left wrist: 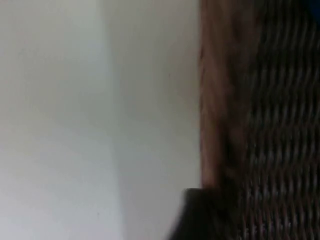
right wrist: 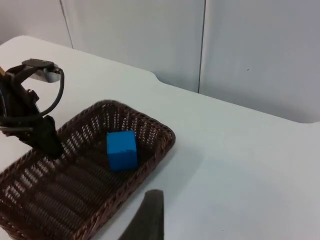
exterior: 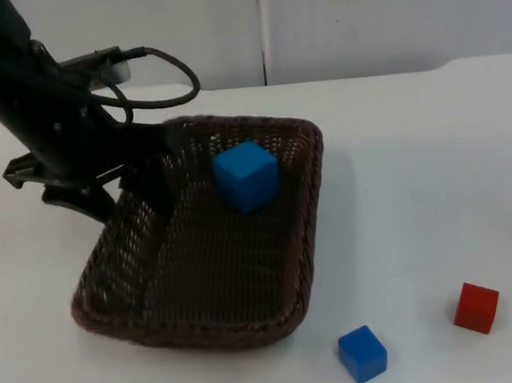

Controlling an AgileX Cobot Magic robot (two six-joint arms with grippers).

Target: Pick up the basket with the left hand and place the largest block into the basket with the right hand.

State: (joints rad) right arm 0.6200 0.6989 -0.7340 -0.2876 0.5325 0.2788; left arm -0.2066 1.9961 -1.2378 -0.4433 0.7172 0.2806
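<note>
The white worktop (exterior: 432, 158) runs back to the grey partition wall (exterior: 384, 14). The brown wicker basket (exterior: 248, 309) sits toward the worktop's left side, its left rim apparently raised off the surface, though the lift is hard to judge. The left gripper (exterior: 143, 179) is at that left rim with its jaws opening to let go of the basket's edge. The large blue block (exterior: 246, 175) lies inside the basket near its far wall. A small blue block (exterior: 363, 354) and a small red block (exterior: 476, 307) rest near the worktop's front right corner, apart from each other. I cannot tell how the right gripper's jaws stand.
</note>
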